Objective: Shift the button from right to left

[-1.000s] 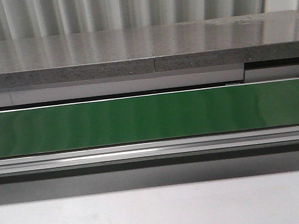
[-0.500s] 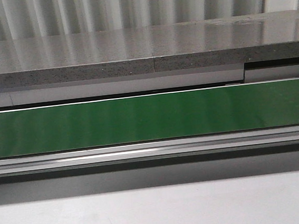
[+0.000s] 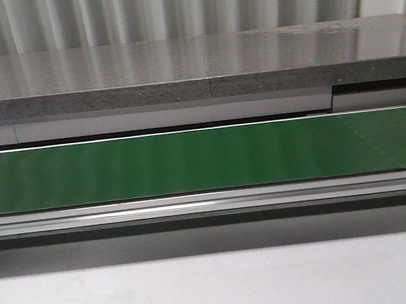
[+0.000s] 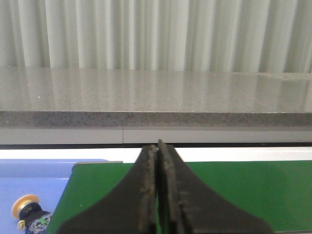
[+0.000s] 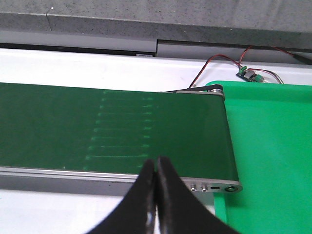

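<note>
Front view: no change across the last 1 s; pale table (image 3: pixel 216 291) nearest, then the green conveyor belt (image 3: pixel 204 159), then the grey stone shelf (image 3: pixel 195 66). No arm and no button in this view.

Left gripper (image 4: pixel 157 195): clenched, nothing between the fingers, over the belt. The button (image 4: pixel 28 210) lies on the blue tray (image 4: pixel 34 178), just off the belt's end.

Right gripper (image 5: pixel 156 195): clenched, empty, above the belt's near edge beside the green tray (image 5: pixel 273 146).

Judgement: button already sits at the left; transfer looks complete.
</note>
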Robot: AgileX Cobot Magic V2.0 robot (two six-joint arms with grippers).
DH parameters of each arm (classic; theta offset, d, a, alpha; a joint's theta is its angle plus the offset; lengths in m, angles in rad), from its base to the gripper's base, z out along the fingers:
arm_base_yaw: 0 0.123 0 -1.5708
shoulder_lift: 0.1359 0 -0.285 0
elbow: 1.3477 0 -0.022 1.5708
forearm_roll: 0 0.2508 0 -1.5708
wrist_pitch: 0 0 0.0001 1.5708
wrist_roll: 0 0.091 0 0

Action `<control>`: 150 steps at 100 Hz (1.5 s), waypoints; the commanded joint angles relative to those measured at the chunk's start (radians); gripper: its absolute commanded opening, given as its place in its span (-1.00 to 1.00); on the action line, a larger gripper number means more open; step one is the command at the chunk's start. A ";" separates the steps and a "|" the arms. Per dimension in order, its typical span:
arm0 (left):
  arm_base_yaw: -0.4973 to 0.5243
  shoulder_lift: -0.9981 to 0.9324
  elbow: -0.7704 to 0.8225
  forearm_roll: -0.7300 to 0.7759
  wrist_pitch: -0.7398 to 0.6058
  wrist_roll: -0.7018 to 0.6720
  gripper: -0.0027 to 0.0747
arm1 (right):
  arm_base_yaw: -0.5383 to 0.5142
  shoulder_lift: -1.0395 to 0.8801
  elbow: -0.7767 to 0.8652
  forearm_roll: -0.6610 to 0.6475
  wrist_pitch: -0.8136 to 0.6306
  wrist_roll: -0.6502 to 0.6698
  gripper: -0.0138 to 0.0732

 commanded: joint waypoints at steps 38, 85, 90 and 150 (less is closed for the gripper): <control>0.002 -0.036 0.026 -0.001 -0.081 0.001 -0.98 | 0.000 0.003 -0.023 0.014 -0.071 -0.010 -0.84; 0.002 -0.036 0.026 -0.001 -0.081 0.001 -0.98 | 0.000 0.003 -0.023 0.014 -0.071 -0.010 -0.84; 0.002 -0.036 0.026 -0.001 -0.081 0.001 -0.98 | 0.000 0.003 -0.023 0.014 -0.071 -0.010 -0.84; 0.002 -0.036 0.026 -0.001 -0.081 0.001 -0.98 | 0.070 0.003 0.049 0.043 -0.230 -0.010 -0.84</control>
